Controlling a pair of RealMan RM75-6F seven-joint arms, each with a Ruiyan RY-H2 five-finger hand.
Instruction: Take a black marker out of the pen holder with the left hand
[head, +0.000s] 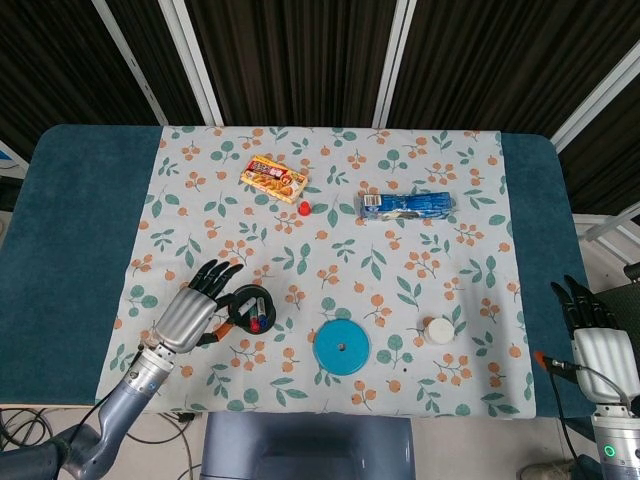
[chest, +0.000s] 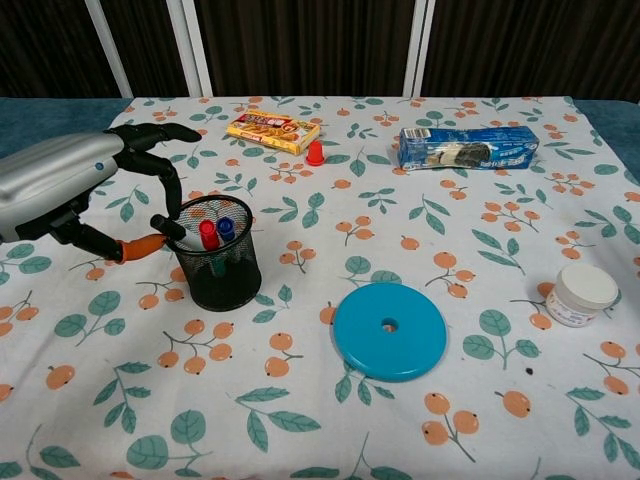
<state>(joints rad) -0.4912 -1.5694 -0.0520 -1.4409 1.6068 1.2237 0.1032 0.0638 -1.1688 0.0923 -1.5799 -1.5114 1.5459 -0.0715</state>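
Barely started: left hand (chest: 75, 185) at frame left, thumb and finger closed on the black marker at the pen holder (chest: 213, 255). Black marker (chest: 168, 228) isn't out yet; the lift remains.

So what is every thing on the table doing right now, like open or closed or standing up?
left hand: thumb and finger closed on the black marker's end at the holder
right hand: open, off at the table edge
pen holder: upright
black marker: in the holder, leaning over its rim
white jar: upright, lid on
blue disc: lying flat
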